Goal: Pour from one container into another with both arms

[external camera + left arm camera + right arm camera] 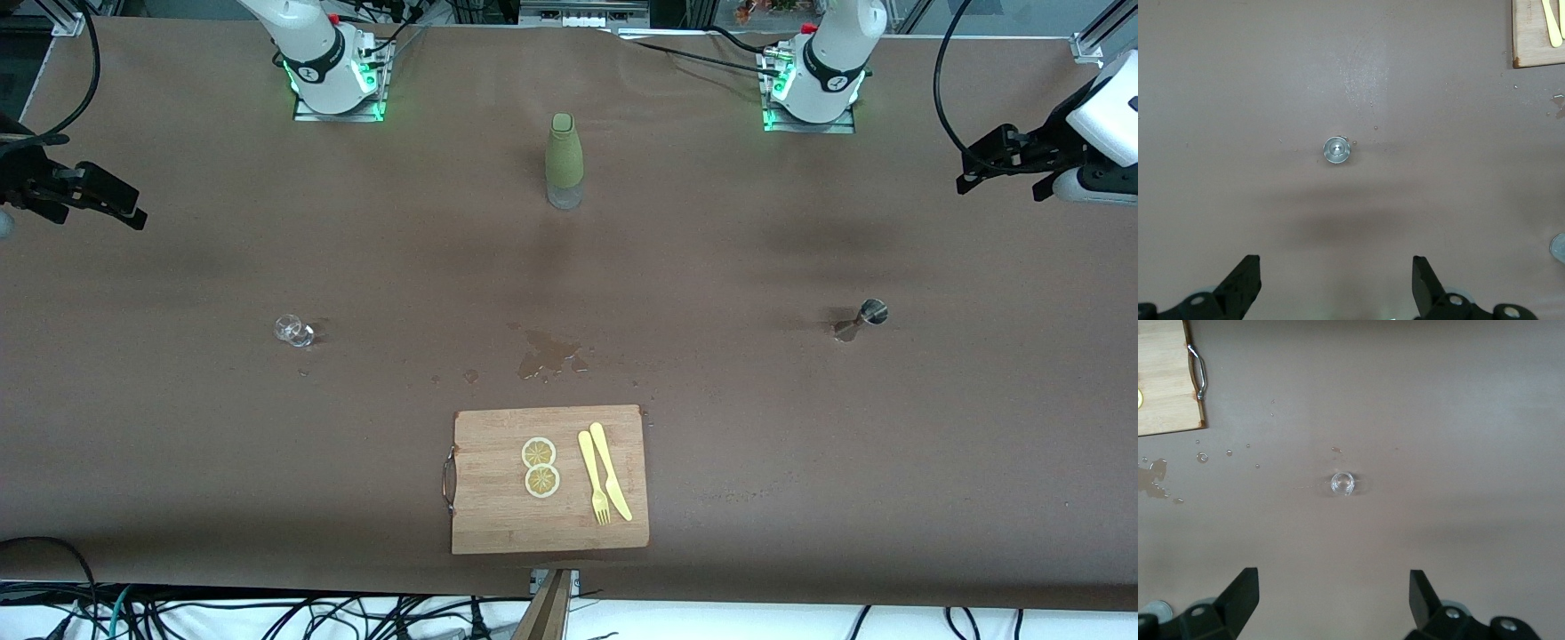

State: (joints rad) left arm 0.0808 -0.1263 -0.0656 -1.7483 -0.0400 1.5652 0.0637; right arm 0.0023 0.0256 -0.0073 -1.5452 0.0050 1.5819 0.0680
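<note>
A small clear glass (293, 331) stands on the brown table toward the right arm's end, and it shows in the right wrist view too, glass (1342, 483). A metal jigger (867, 316) (1337, 150) stands toward the left arm's end. A green-sleeved bottle (564, 160) stands upright between the two arm bases. My right gripper (93, 209) (1333, 593) hangs open and empty high over its end of the table. My left gripper (1000, 187) (1336, 280) is raised over the other end, also open and empty.
A wooden cutting board (498, 516) with a metal handle lies near the table's front edge. It carries two lemon slices (540, 467) and a yellow fork and knife (605, 484). A wet spill (547, 354) spreads between the board and the bottle.
</note>
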